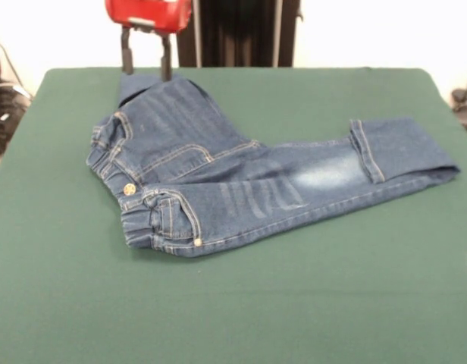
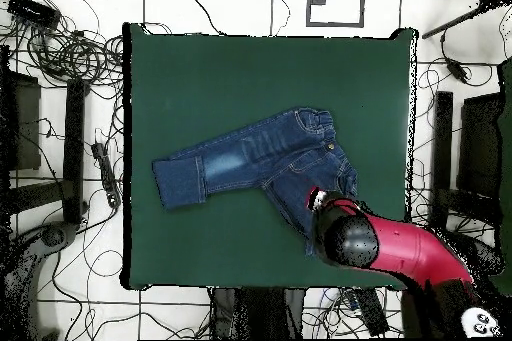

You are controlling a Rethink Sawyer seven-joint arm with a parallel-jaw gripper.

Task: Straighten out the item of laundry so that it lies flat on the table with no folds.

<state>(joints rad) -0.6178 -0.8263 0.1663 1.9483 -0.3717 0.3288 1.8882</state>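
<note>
The jeans [image 1: 233, 182] sit mid-table, nowhere near flat yet; one leg stretches out with its cuff folded back, the other leg is bent off toward the robot's side; the gripper [image 1: 146, 64] hangs at that far leg's end with its fingers apart, gripping nothing; table [image 1: 294, 303] has loads of room.

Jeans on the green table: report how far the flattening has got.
Done: one leg of the jeans lies stretched out. In hand: the open gripper stands at the far leg's end. Left: that leg is angled away, the outstretched leg's cuff is folded back, the waistband is bunched.
</note>
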